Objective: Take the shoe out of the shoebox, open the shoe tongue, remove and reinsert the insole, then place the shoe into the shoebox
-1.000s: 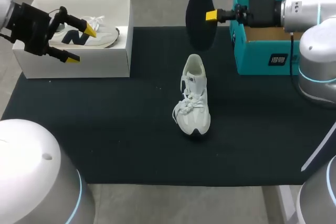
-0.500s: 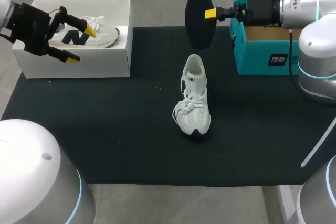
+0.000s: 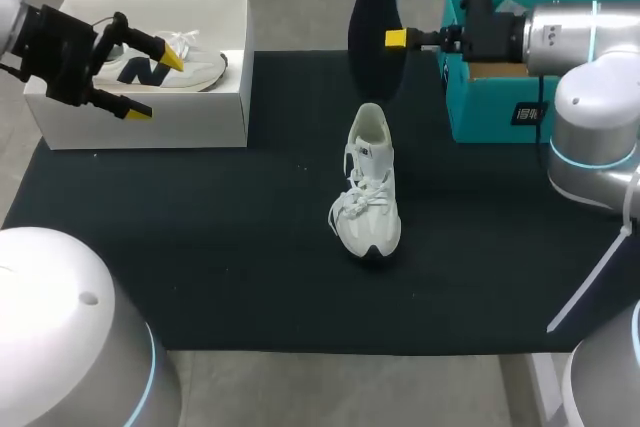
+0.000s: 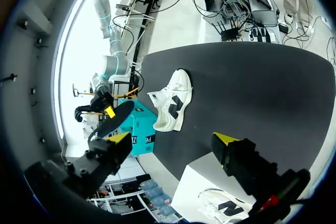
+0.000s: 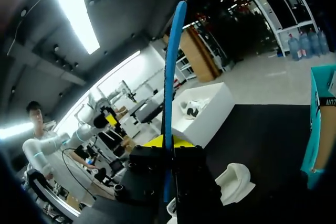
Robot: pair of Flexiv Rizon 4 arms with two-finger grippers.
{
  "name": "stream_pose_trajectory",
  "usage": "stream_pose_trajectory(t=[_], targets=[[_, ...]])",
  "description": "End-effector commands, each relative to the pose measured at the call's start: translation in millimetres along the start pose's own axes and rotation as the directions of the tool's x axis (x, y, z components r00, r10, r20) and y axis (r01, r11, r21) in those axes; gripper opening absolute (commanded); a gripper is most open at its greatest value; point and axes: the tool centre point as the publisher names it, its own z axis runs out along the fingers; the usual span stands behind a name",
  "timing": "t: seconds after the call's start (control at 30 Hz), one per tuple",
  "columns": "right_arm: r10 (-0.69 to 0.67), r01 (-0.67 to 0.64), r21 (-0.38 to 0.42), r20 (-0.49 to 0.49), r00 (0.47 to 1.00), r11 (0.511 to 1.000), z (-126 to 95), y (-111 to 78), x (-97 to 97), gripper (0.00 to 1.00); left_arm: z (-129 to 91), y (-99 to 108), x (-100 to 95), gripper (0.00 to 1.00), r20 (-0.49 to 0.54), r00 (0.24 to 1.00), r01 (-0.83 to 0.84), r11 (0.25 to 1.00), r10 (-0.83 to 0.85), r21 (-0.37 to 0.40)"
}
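Two shoes show. One white shoe (image 3: 368, 187) stands on the dark mat (image 3: 200, 267) in the middle of the tabletop, toe toward the robot. A second shoe (image 3: 165, 69) lies in the white shoebox (image 3: 150, 122) at the mat's far left corner. The right claw (image 3: 397, 39) pinches the dark insole (image 3: 375, 7) by its edge, holding it upright in the air beyond the shoe's heel, beside the teal box (image 3: 500, 112). The left claw (image 3: 150, 84) hangs spread over the shoebox's front wall, holding nothing.
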Motion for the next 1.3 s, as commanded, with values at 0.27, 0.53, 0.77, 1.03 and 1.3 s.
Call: stream_pose_trajectory(t=[0.27,0.53,0.77,1.03,1.3], targets=[[0.035,-0.033,0.055,-0.051,0.998,0.998,12.1,-10.3,-30.1,0.0,-0.2,-0.4,-0.2,1.0,-0.003,1.0,0.0,1.0,0.0,-0.001],[0.025,-0.021,0.075,-0.059,0.998,0.997,16.9,-27.8,-58.7,0.0,-0.2,-0.4,-0.2,1.0,-0.003,1.0,0.0,1.0,0.0,-0.001],[0.041,-0.034,0.082,-0.093,0.995,0.996,32.6,-42.9,-73.3,0.0,-0.2,-0.4,-0.2,1.0,-0.003,1.0,0.0,1.0,0.0,-0.001],[0.039,-0.034,0.064,-0.076,0.996,0.997,36.1,-57.1,-87.8,0.0,-0.2,-0.4,-0.2,1.0,-0.003,1.0,0.0,1.0,0.0,-0.001],[-0.033,0.036,0.059,-0.048,0.998,0.998,31.5,-66.8,-91.5,0.0,-0.2,-0.4,-0.2,1.0,-0.003,1.0,0.0,1.0,0.0,-0.001]])
